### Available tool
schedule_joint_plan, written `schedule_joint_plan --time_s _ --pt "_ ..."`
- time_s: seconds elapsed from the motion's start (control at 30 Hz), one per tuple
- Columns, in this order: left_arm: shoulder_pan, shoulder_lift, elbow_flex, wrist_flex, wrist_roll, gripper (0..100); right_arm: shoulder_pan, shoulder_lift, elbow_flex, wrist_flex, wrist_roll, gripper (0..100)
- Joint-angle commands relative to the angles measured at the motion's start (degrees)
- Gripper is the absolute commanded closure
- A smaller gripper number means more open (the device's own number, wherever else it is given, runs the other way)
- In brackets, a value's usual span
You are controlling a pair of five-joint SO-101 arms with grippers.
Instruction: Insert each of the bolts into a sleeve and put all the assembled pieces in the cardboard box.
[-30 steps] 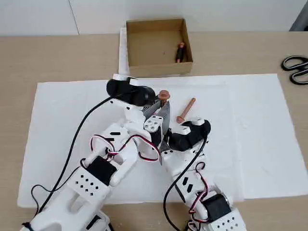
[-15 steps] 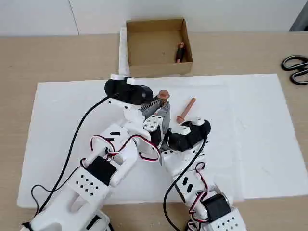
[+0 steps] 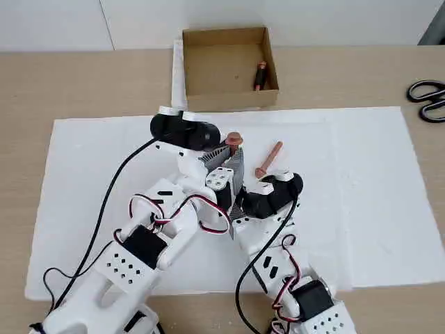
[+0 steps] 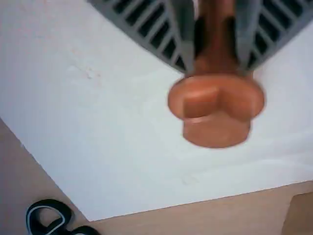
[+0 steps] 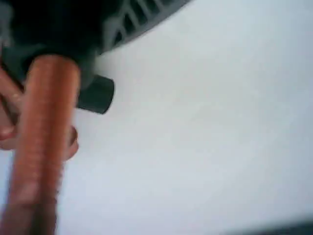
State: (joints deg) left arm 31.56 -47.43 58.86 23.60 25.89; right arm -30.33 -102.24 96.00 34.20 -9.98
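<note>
Our left gripper (image 4: 215, 49), clamping a bolt (image 4: 215, 105), drifts slightly away from the loose bolt (image 3: 269, 159); sleeving remains pending; the right gripper (image 3: 238, 163) we cannot tell.

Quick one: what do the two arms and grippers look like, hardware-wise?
Both arms are white plastic: left arm, right arm. Black motors sit at the joints, and a black cable and red-white-black wires run along each. The left gripper has dark grey ribbed fingers; the right gripper looks grey and ribbed too.
</note>
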Motion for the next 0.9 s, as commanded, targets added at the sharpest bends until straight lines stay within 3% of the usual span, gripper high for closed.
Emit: schedule_joint_plan --time_s 0.0,0.23,0.47,0.87 --pt "0.8 -0.7 -0.7 1.3 -1.4 99 0.0 -1.0 0.4 -0.1 -0.6 99.5" --pt "0.8 -0.8 -0.9 1.8 -3.1 99 0.1 -1.0 0.4 0.0 -0.6 99.5" --pt "0.9 -0.9 -4.6 8.3 -3.2 99 0.1 -1.0 0.4 0.0 -0.6 99.5" --pt "0.9 -0.9 -4.8 7.2 -4.2 99 0.2 -1.0 0.4 0.0 -0.5 99.5"
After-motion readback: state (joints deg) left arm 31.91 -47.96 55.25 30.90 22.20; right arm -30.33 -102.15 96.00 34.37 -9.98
